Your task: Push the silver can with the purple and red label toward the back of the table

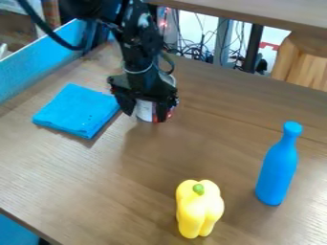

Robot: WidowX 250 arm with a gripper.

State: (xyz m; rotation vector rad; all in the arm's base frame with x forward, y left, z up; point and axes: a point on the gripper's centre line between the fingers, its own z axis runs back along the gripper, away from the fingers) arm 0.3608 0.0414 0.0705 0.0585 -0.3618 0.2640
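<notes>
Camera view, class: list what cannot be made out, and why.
All in the camera view:
Full shape of the white-and-red object: behind the end effector.
Whether it is gripped: contact hidden by the end effector.
Cables: too small and tangled to trace.
Arm: upper part cut off by the top edge.

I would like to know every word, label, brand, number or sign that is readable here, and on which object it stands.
No text is readable.
White-and-red cylindrical can at the black end effector: any print is too small to read.
Blue plastic-looking bottle, yellow toy bell pepper, folded blue cloth: no lettering seen.
</notes>
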